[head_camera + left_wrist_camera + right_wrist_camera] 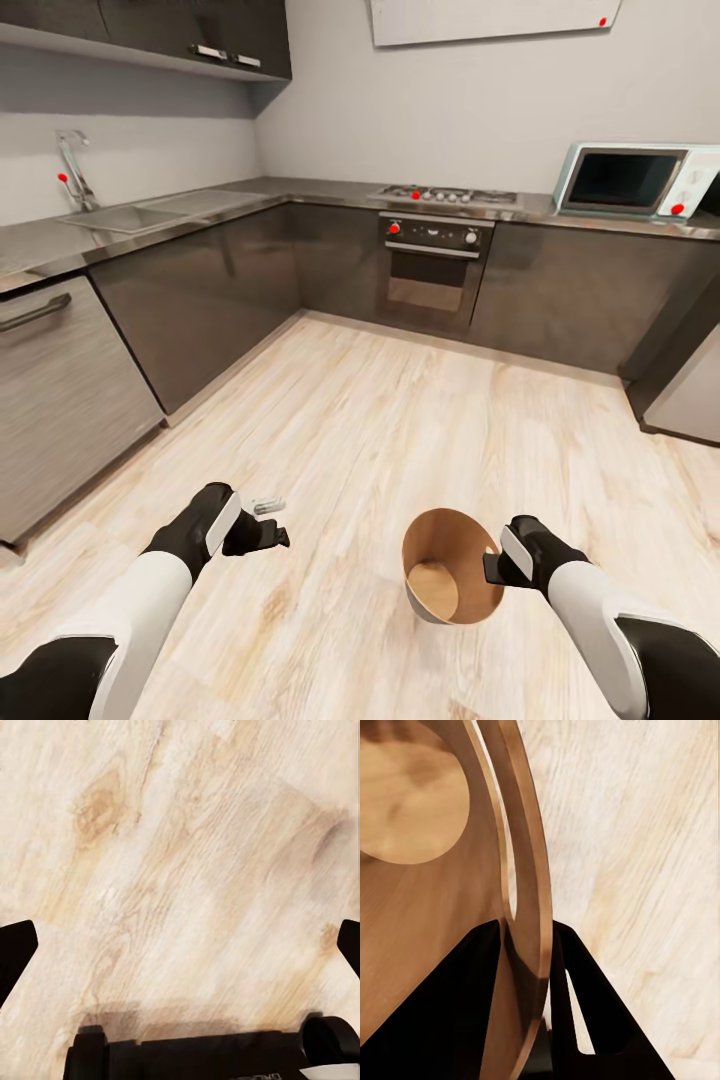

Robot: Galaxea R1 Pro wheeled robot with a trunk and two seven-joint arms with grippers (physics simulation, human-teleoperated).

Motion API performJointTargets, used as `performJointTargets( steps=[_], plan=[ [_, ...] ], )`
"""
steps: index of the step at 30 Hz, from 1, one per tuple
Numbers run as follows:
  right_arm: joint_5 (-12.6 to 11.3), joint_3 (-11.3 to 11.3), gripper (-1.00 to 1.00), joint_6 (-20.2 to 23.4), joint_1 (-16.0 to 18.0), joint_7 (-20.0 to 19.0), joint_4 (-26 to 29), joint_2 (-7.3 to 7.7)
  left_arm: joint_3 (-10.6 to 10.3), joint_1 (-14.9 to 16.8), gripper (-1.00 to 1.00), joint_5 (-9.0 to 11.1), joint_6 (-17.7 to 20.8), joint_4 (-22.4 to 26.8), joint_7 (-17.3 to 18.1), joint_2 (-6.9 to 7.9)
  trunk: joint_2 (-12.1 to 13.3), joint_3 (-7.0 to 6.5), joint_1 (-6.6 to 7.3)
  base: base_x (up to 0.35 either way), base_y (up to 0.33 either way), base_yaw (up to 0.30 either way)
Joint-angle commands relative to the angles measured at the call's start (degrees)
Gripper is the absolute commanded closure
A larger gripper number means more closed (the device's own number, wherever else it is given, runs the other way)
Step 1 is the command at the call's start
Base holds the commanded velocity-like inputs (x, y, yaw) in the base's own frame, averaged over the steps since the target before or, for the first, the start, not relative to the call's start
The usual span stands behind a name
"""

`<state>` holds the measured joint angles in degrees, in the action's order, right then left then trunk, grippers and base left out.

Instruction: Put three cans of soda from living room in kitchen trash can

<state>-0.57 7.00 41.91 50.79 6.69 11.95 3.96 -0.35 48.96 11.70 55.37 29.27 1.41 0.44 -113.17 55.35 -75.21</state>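
I am in the kitchen, over a pale wood floor. The tash can (418,535) is a small round basket with a coppery-brown inside. It is tilted, its mouth facing me, and I see nothing inside it. My right gripper (493,566) is shut on its rim. In the right wrist view the rim wall (531,907) runs between the two dark fingers (472,975). My left gripper (266,528) hangs open over bare floor to the can's left; its fingertips (15,952) sit far apart at the edges of the left wrist view. One can of soda lies on the floor just beyond my left gripper; the other two are out of view.
Dark cabinets run along the left and back walls under a steel counter. A sink (130,215) is at the left, and an oven (432,265) with a hob sits in the back run. A microwave (635,180) stands at the back right, above a fridge corner (690,400).
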Motion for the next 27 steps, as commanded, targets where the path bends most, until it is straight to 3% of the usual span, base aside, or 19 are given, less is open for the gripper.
performJointTargets(
  steps=[1, 27],
  plan=[
    [-0.7, 0.3, 1.0, -0.1, 0.0, -0.3, 0.0, 0.0, 0.0, 0.0, -1.0, 0.0, 0.0, 0.0, 0.0, 0.0, 0.4, -0.19, 0.23, 0.0, 0.0, 0.0],
    [-0.6, 0.3, 1.0, -0.6, -0.7, -0.4, 0.1, 0.04, 0.0, 0.0, -1.0, 0.0, 0.0, -0.1, -0.1, 0.0, 10.8, -4.86, 5.94, 0.0, 0.0, 0.0]
  ],
)
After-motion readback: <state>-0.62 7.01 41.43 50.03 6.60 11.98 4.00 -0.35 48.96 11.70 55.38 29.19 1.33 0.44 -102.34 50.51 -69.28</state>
